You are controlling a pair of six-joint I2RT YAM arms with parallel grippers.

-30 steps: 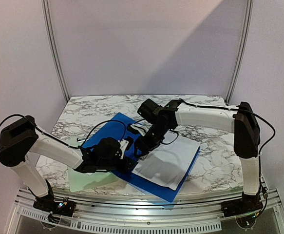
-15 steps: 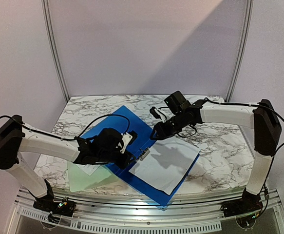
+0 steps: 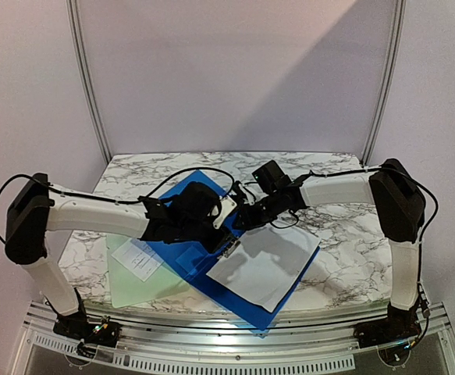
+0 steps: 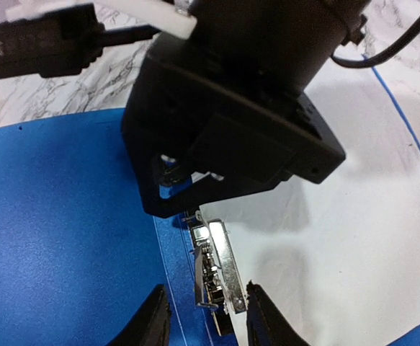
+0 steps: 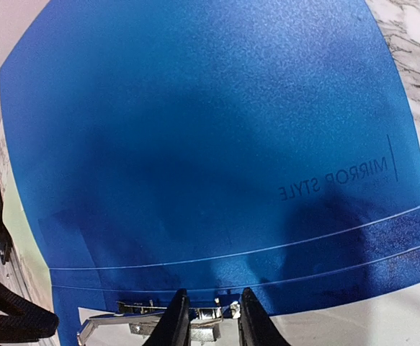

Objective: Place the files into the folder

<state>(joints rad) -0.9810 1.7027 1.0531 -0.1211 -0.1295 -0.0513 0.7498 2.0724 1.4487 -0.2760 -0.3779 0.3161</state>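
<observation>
Since a second ago the left fingers (image 3: 214,217) have travelled from the folder's near left part up to its spine. The right fingers (image 3: 241,216) swung away and came back to meet them there. The slip (image 3: 140,258), half covered before, now shows.

From above, we see the folder (image 3: 182,262) lying open on the counter (image 3: 344,234), with the large sheet (image 3: 264,266) on its right half. The slip is still outside, on a pale green sheet (image 3: 122,293) just beside the folder.

In the left wrist view, the left fingers stand partly open on either side of the metal clip (image 4: 213,270) and hold nothing. The black head of the right arm hangs close above the clip.

In the right wrist view, the right fingers leave only a narrow gap, and the clip is at the bottom edge between them. We cannot tell if they pinch it.

We judge the step to be closing the clip to fix the large sheet. The next move calls for pressing the raised lever down, with the paper edge already under the clip. The two heads crowd one spot, with loose cables near, so they may collide.
</observation>
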